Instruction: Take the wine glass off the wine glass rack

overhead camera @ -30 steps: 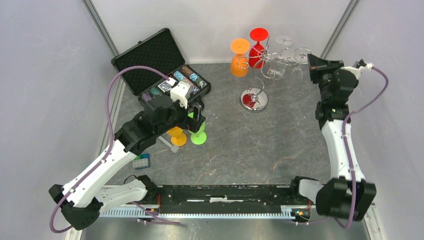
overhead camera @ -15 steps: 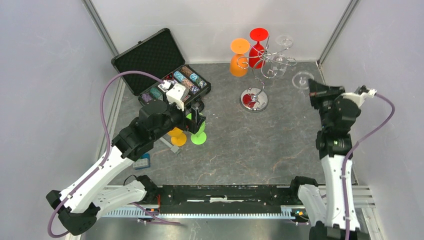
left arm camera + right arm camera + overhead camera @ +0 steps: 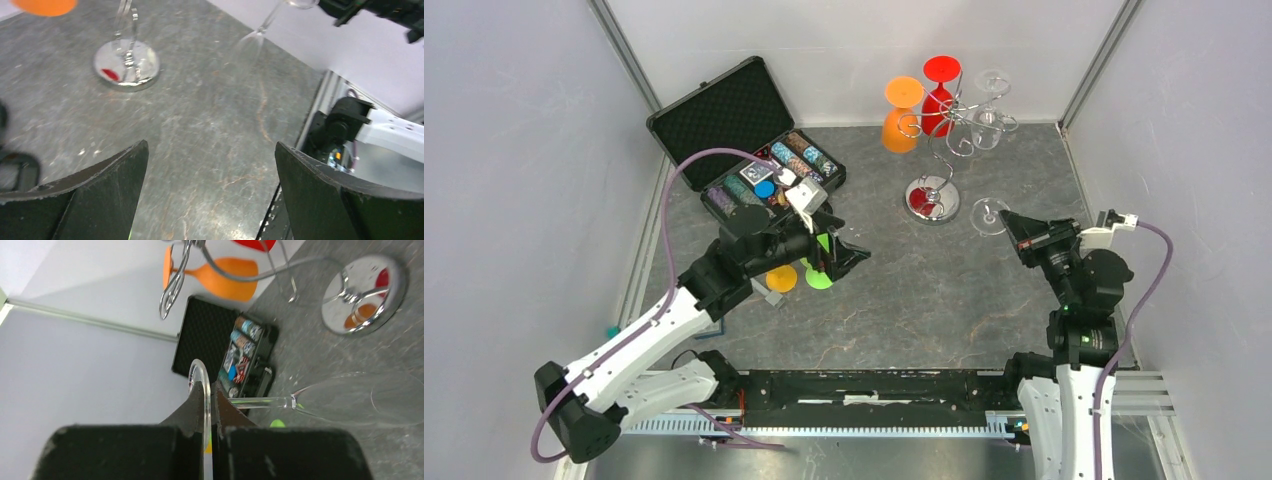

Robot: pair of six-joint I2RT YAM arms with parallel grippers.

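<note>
Top external view: a clear, long-stemmed wine glass [image 3: 987, 214] is held by the right claw [image 3: 1014, 224], well apart from the chrome wire wine glass rack [image 3: 932, 198] with its round shiny base, and to that rack's right. In the right wrist view the claw is seen clamped flat on the glass's round foot disc, one finger on each face, so that the stem and bowl project beyond the fingertips. The foot seems to have been chosen because it is the thin part that slides out of a curled rack arm. The glass is carried tilted, bowl towards the grey stone-patterned desk [image 3: 904, 300]. The bowl is clear of the desk.

On the rack, an orange plastic glass [image 3: 902, 115], a red one [image 3: 939, 85] and another clear one [image 3: 990, 105] are hung upside down by their feet.

The left claw [image 3: 211, 150] is held with its fingers wide apart and nothing between them, well above the desk and pointed towards the rack, beside a green glass [image 3: 821, 276] and an orange glass [image 3: 781, 278] standing on the desk. An open black case of poker chips [image 3: 724, 115] lies behind it.

The removal itself is judged done. What remains is for the glass to be righted and set down gently, since a grip on the thin foot alone gives little control over the swinging bowl.
</note>
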